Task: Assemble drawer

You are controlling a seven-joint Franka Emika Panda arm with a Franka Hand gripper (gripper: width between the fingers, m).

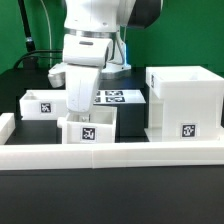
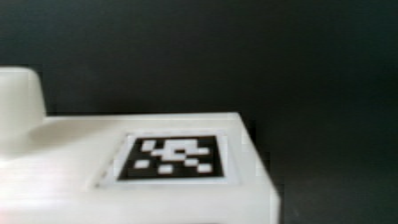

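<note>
The drawer's white cube housing [image 1: 185, 100] stands at the exterior view's right, open side up, with a tag on its front. One white tray [image 1: 42, 104] lies at the left. A second tagged tray [image 1: 88, 128] sits in the middle, just behind the border wall. My gripper [image 1: 79, 110] is low over this tray's back left part, and its fingertips are hidden behind the tray wall. In the wrist view the tray's tagged white face [image 2: 175, 160] fills the near field, with a white blurred shape [image 2: 16, 100] beside it. I cannot make out how the jaws stand.
The long low white border wall [image 1: 110, 156] runs across the front. The marker board [image 1: 116, 97] lies flat behind the middle tray. The arm's body [image 1: 90, 45] rises above the trays. The table top is black.
</note>
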